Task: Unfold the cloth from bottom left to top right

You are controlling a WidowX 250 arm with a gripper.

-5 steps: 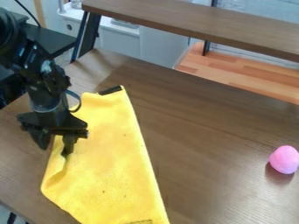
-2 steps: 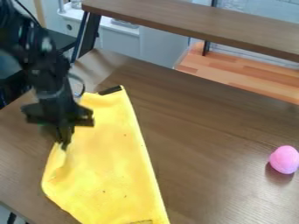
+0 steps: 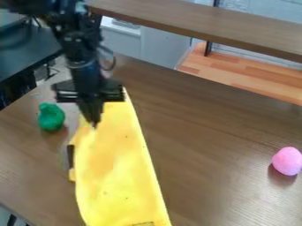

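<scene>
Jaws: clamped on a cloth corner.
Cloth [image 3: 118, 172]: I've drawn its left side up, rightward.
Unfolding: underway, seemingly unfinished.

A brown table [image 3: 206, 145] bears yellow cloth [image 3: 118, 172], green object [image 3: 50, 117], pink ball [image 3: 287, 160].

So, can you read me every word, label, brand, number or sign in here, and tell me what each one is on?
No text here can be read.
Faint marking on the near end of the yellow cloth: too small and faint to read.
Dark strip at the cloth's edge, on the left of the view: perhaps a label, but I can make out no lettering on it.
</scene>
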